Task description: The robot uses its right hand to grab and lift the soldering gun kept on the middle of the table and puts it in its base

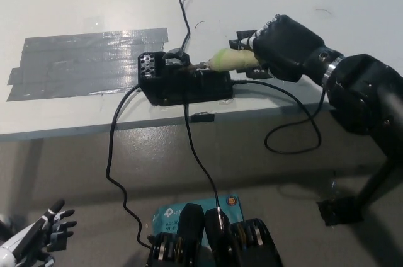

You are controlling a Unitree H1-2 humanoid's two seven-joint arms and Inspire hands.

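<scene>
black right hand (286, 45) grips the soldering gun (232, 60), tip on the base (182, 81) near the table's (75, 2) front edge; white left hand (38, 234) hangs low, fingers apart.

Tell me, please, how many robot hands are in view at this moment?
2. The black right hand is over the table, holding the soldering gun at its base; the white left hand rests at the lower left.
</scene>
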